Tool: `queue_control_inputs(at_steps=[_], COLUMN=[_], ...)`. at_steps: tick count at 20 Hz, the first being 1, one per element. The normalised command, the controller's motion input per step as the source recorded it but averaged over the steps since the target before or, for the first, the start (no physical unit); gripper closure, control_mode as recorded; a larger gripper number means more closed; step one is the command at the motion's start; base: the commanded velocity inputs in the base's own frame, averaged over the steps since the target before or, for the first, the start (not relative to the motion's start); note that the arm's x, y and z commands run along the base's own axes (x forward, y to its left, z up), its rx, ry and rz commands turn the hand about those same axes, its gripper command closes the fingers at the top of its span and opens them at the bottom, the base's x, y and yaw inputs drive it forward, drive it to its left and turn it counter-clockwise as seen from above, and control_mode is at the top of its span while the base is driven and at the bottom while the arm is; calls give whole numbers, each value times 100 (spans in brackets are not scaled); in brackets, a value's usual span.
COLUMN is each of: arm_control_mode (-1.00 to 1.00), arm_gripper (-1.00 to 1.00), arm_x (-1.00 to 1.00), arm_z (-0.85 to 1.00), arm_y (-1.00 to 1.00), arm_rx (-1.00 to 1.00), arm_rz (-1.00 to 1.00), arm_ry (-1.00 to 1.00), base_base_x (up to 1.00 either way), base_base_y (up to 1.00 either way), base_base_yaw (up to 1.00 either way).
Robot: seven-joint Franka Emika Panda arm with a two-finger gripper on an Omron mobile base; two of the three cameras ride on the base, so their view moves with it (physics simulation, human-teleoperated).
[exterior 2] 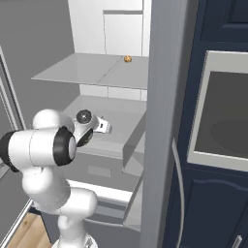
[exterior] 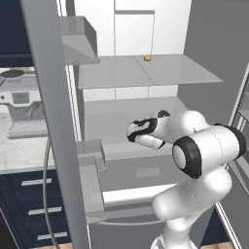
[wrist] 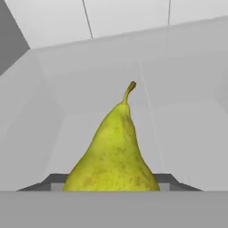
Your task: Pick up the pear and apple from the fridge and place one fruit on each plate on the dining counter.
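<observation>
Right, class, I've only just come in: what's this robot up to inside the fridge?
The white arm has reached into the open fridge, at the lower shelf. In the hand view the gripper is shut on the pear, which stands stem-up right in front of the camera against the white interior. A tiny tan-orange lump sits on the grey shelf above. No fruit has gone to a plate yet, so the pear's trip to the dining counter is still ahead.

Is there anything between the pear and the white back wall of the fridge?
No. In the hand view the pear stands close up, and behind it only bare grey shelf floor runs to the fridge's back wall.
</observation>
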Motion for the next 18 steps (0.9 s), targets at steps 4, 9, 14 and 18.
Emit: queue_control_inputs(at_steps=[4, 9, 14, 18], arm_control_mode=[-100, -100, -100, -100], arm_gripper=[100, 100, 100, 100], arm_x=[-100, -100, -100, -100], arm_z=[92, 77, 70, 38], arm_y=[-41, -8, -2, -29], arm_rx=[-24, -34, -30, -9], arm_rz=[2, 0, 0, 0], arm_ry=[0, 9, 19, 21], base_base_x=[0, 0, 0, 0], base_base_y=[0, 0, 0, 0], base_base_yaw=[0, 0, 0, 0])
